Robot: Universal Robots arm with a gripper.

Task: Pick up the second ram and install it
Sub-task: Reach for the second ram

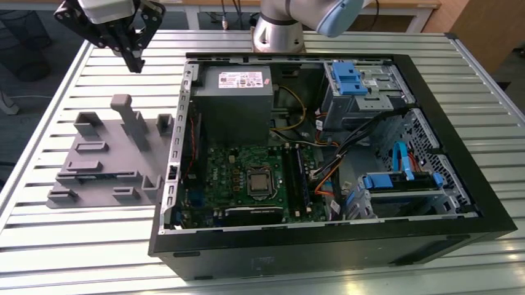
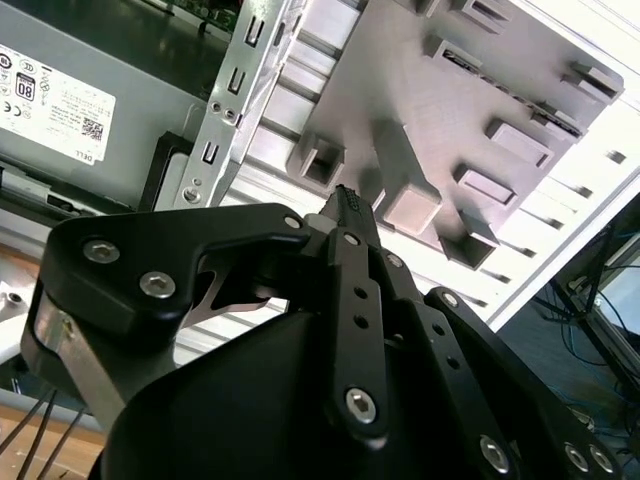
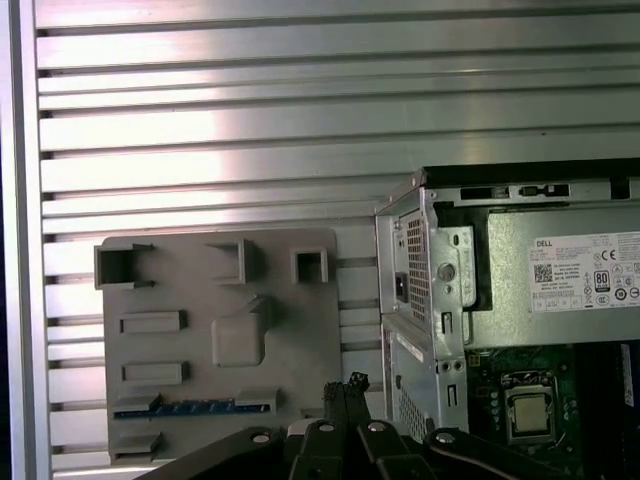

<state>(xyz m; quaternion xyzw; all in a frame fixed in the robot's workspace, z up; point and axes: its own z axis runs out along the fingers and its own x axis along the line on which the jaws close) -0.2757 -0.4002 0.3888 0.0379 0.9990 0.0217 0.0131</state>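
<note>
The second ram [image 3: 190, 407] stands edge-on in a long slot of the grey fixture [image 3: 210, 290], a thin blue-green strip in the first wrist view. In the exterior view the ram [image 1: 94, 177] is a dark line near the fixture's [image 1: 107, 153] front end. My gripper [image 1: 134, 63] hangs high above the table, beyond the fixture's far end and apart from the ram. Its black fingers come together to a point in both wrist views [image 2: 345, 197] [image 3: 345, 383], shut with nothing between them.
The open computer case [image 1: 459, 184] lies on the slatted aluminium table [image 1: 74, 246], to the exterior view's right of the fixture. Inside are the grey power supply [image 1: 233, 92], the motherboard with its processor [image 1: 260, 182], long black memory slots [image 1: 296, 178], and blue drive brackets [image 1: 348, 77].
</note>
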